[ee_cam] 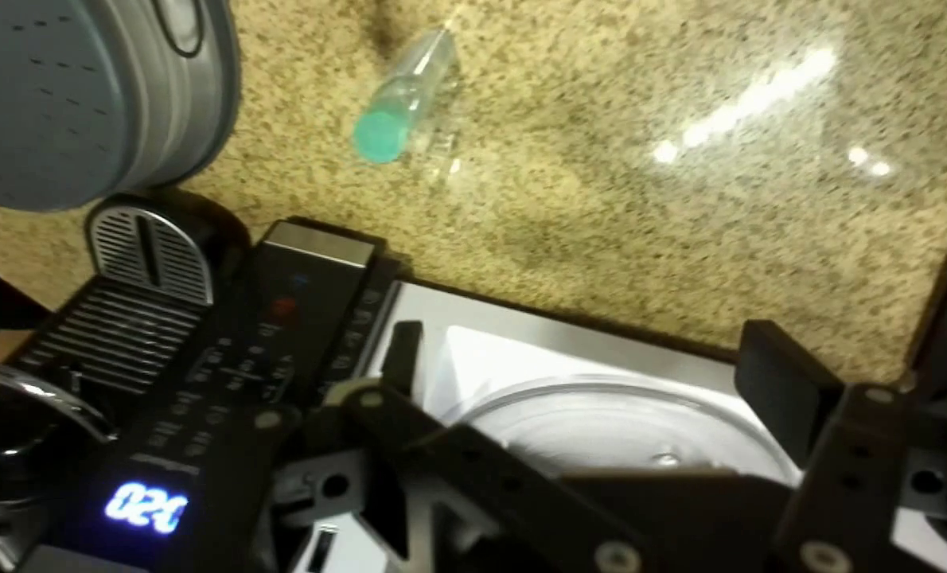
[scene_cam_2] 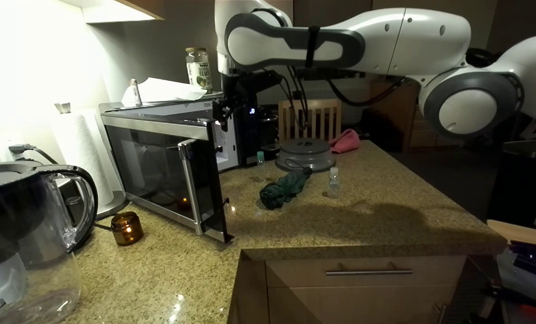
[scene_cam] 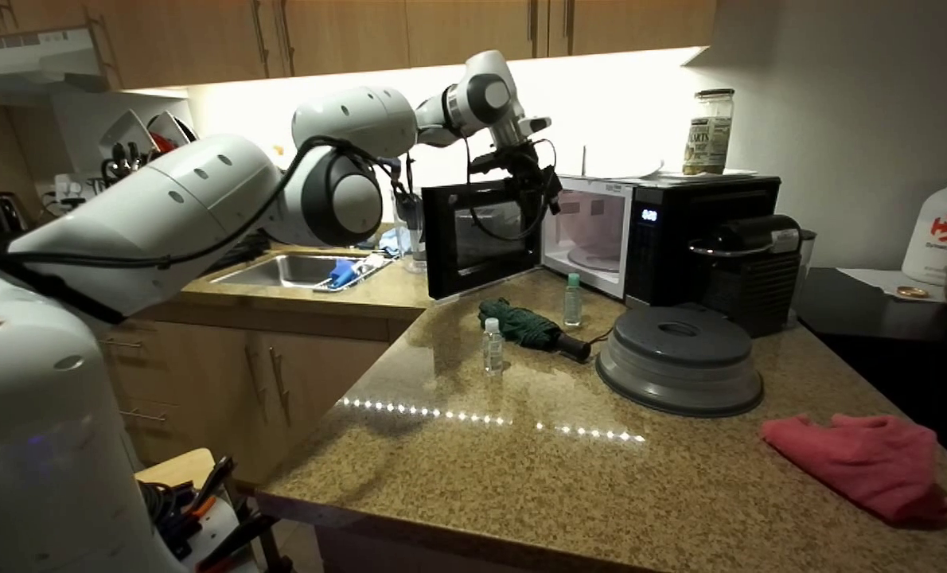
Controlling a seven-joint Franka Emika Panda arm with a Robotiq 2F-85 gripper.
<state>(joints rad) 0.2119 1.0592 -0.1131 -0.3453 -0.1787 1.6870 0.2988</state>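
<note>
Currently, the gripper [ee_cam: 593, 374] hangs near the open front of a microwave [scene_cam: 650, 255], its fingers [ee_cam: 784, 390] spread wide apart. The microwave's door [scene_cam: 481, 251] stands swung out to the left in an exterior view; whether the gripper touches it cannot be told. A glass turntable [ee_cam: 601, 422] lies inside the microwave. On the near side, an upright green-capped bottle [scene_cam: 573, 304] stands beside a folded dark-green umbrella [scene_cam: 525, 328], with a white-capped bottle [scene_cam: 492, 350] nearer still. To the right rest a grey domed cover [scene_cam: 676, 362], a black coffee machine [scene_cam: 748, 274] at its far side and, nearest, a pink cloth [scene_cam: 863, 461].
</note>
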